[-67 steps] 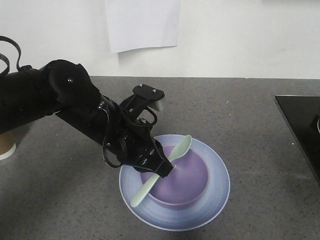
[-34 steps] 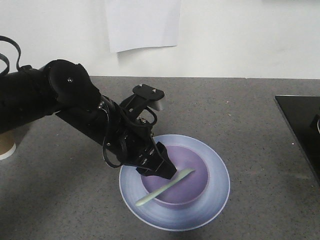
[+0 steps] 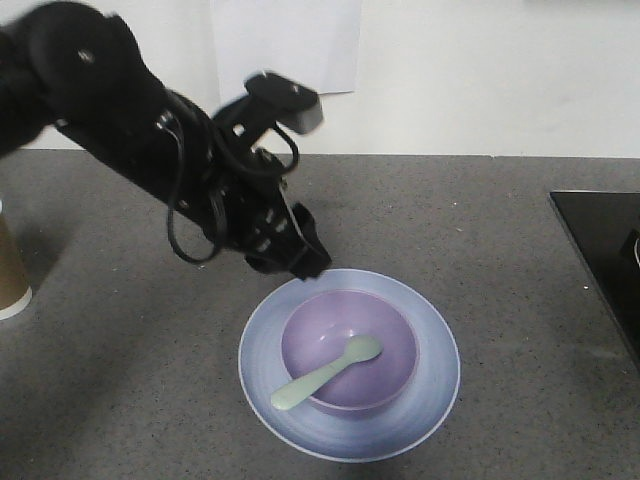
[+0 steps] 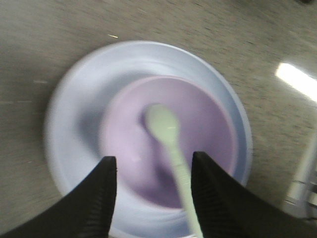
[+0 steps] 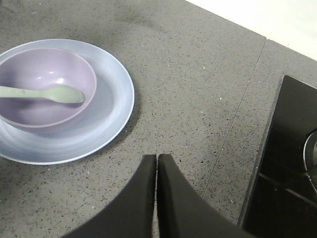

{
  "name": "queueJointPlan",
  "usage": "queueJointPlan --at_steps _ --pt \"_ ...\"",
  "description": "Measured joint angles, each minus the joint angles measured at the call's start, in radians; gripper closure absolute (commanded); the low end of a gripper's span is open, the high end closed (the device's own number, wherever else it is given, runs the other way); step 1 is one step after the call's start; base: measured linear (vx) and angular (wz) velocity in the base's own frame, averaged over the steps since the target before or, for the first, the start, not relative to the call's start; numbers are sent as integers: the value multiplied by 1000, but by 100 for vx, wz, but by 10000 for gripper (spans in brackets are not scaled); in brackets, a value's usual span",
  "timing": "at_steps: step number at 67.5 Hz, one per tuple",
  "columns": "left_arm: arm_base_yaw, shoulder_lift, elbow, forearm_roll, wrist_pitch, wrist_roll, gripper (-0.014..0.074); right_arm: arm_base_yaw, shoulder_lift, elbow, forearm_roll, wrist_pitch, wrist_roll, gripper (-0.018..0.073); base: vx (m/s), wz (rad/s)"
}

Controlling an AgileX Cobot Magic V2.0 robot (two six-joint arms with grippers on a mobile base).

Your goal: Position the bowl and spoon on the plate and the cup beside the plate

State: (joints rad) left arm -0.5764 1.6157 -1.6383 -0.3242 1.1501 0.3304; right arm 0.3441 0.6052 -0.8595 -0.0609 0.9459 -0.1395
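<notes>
The pale blue plate (image 3: pixel 436 352) lies on the grey counter with the lavender bowl (image 3: pixel 388 328) on it. The mint-green spoon (image 3: pixel 328 374) rests in the bowl, head inside and handle over the near-left rim. My left gripper (image 3: pixel 306 263) hangs open and empty above the plate's far-left rim; in the left wrist view its fingers frame the spoon (image 4: pixel 166 130), bowl (image 4: pixel 210 134) and plate (image 4: pixel 74 109) without touching. The brown cup (image 3: pixel 10 268) stands at the far left edge. My right gripper (image 5: pixel 157 156) is shut over bare counter, right of the plate (image 5: pixel 113 99).
A black panel (image 3: pixel 600 245) is set into the counter at the right, close to the right gripper in its wrist view (image 5: pixel 287 163). A white sheet of paper (image 3: pixel 285 45) hangs on the wall behind.
The left gripper let go of the spoon, which now lies in the bowl. The arm has risen and drawn back to the upper left, uncovering the cup.
</notes>
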Motion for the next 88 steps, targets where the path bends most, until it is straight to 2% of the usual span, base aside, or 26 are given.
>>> queueJointPlan --at_steps 10,14,26,36,47,54,63,81,88 --pt "0 -75 -121 298 85 -157 335 0 0 0 0 0 0 562 0 0" --pt "0 -118 -133 456 97 -217 349 0 0 0 0 0 0 562 0 0" --pt "0 -253 -133 810 115 -368 367 0 0 0 0 -1 0 562 0 0" --pt "0 -369 -135 1065 116 -462 367 0 0 0 0 -1 0 562 0 0" --pt "0 -497 -129 1255 120 -550 367 0 0 0 1 -2 4 562 0 0" --pt "0 -584 -97 1352 122 -632 367 0 0 0 2 -2 7 562 0 0" --pt "0 -670 -43 1411 125 -678 367 0 0 0 3 -3 7 562 0 0" --pt "0 -692 -11 1417 130 -714 359 0 0 0 6 -10 7 562 0 0" --pt "0 -692 -11 1391 119 -716 353 0 0 0 11 -10 7 562 0 0"
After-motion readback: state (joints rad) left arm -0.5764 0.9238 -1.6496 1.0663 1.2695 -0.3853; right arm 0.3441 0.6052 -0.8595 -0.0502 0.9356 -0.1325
